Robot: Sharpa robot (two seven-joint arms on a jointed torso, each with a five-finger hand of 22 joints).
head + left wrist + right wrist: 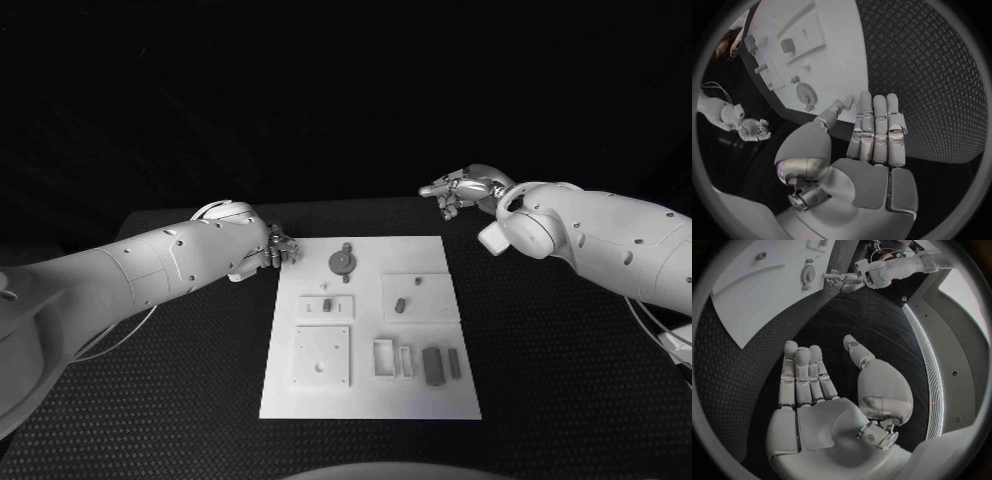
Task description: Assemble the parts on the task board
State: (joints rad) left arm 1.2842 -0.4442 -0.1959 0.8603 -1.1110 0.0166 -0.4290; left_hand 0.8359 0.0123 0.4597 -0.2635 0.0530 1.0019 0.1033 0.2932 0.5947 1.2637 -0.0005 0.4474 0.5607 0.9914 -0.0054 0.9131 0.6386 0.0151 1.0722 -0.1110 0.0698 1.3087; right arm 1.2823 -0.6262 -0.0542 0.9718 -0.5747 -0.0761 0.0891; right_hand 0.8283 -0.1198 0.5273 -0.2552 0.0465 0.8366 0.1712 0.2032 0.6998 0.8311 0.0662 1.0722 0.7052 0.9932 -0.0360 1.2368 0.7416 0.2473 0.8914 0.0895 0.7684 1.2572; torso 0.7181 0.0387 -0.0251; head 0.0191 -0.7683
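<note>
From the head view, the task board (pixel 369 325) lies flat in the middle of the black counter (pixel 548 340), and the parts are spread over it apart from one another: a round disc-shaped part (pixel 342 262) near the far edge, a small peg (pixel 329 304) on a raised square plate, another small piece (pixel 402 301) on the plate beside it, and two dark bars (pixel 434 362) lying near the near right corner next to an open frame (pixel 387 358). Judging by that spread, assembly looks barely begun, if at all; whether any peg is already seated in its hole is too small to tell. The left robot hand (pixel 277 248) sits just off the board's far left corner, touching no part. The right robot hand (pixel 464 190) is raised beyond the board's far right corner, well apart from everything.

In the left wrist view, the left robot hand (pixel 870 142) is flat with fingers straight and side by side, holding nothing, above the counter just beside the board's edge; the disc part (pixel 805 93) lies off to the left, past its thumb.

In the right wrist view, the right robot hand (pixel 817 385) is likewise open-palmed and empty, against the dark cloth past the counter's edge, with the board's corner (pixel 745 342) off beyond it.

So every pick and every fitting appears still to come.
</note>
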